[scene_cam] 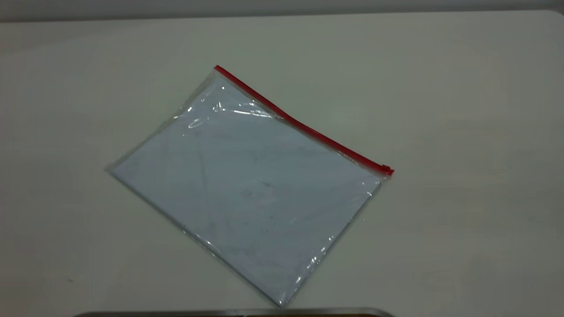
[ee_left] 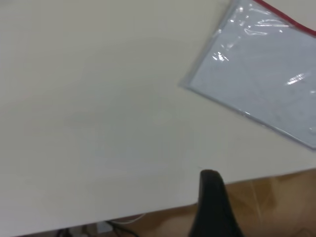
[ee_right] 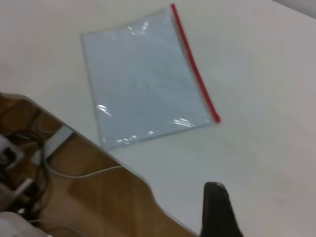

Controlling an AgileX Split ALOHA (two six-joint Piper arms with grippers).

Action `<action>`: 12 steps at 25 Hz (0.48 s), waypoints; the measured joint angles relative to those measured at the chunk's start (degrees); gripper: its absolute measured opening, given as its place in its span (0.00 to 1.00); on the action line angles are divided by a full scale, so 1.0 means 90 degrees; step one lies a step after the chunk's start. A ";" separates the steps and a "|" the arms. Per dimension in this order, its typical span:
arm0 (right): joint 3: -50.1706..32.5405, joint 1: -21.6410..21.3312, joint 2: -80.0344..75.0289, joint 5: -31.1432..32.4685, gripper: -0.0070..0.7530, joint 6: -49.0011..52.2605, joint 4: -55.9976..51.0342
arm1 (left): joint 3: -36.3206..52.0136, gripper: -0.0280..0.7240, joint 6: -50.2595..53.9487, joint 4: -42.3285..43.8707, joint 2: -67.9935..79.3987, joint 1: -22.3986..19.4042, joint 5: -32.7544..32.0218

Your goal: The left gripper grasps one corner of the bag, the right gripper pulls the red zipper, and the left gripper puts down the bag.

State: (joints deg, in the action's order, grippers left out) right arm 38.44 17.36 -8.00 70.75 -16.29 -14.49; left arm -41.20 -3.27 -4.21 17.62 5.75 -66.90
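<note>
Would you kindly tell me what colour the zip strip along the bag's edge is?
Red; the red zipper on the bag shows best in the exterior view.

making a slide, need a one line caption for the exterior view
Clear bag with red zipper lies flat and askew on the white table; no pincer in this view.

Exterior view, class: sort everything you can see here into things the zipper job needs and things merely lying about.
Job:
bag
red zipper

Lying about:
table
</note>
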 joint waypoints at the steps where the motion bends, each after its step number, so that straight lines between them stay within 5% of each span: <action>1: -0.0109 0.0000 0.0173 0.0000 0.68 0.0000 0.0100 | 0.0133 0.81 0.0000 -0.0032 -0.0127 0.0000 0.0000; 12: -0.1171 0.0000 0.0792 -0.0501 0.68 -0.0096 0.0468 | 0.1243 0.81 -0.0167 -0.0379 -0.0601 0.0000 0.0023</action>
State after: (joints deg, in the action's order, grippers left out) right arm 27.90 17.36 -0.87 66.24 -17.15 -10.27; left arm -30.02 -4.77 -7.62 12.21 5.75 -66.69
